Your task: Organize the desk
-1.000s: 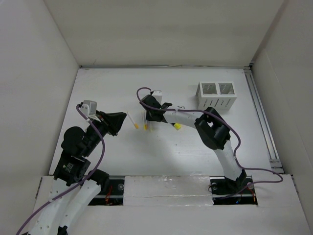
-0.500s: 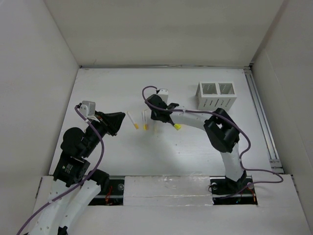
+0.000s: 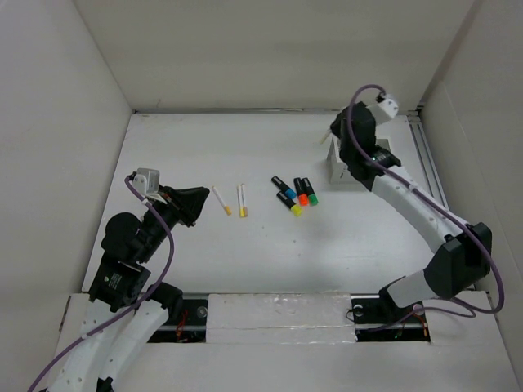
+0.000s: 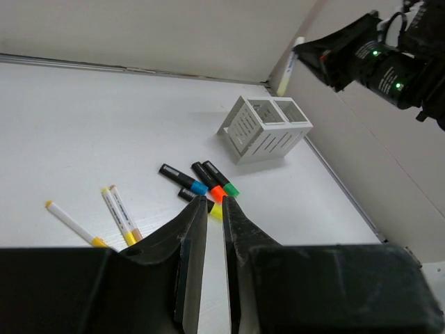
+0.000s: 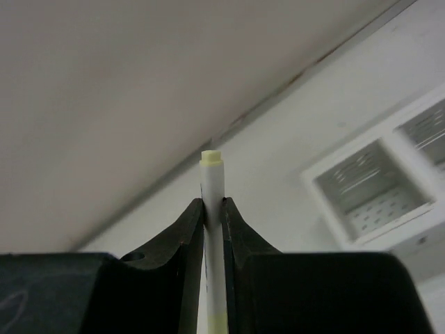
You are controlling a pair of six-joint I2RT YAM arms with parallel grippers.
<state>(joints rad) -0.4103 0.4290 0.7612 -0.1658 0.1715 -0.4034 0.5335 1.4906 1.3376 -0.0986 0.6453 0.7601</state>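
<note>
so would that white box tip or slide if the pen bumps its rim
Probably slides rather than tips: the box looks squat, resting flat on the desk. Its slotted walls suggest thin, light material, so even a nudge from the pen in the right tool might shift it.

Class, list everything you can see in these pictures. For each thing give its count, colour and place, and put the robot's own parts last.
desk: one, white, under everything.
slotted box: one, white, two compartments, far right of the desk.
markers: four, black with blue, yellow, orange and green caps, clustered mid-desk.
loose pens: three in the top view, white with yellow ends, lying left of the markers.
held pen: one, white with yellow tip, over the slotted box.
right gripper: one, black, shut on the held pen.
left gripper: one, black, slightly open, empty, over the desk's left side.
</note>
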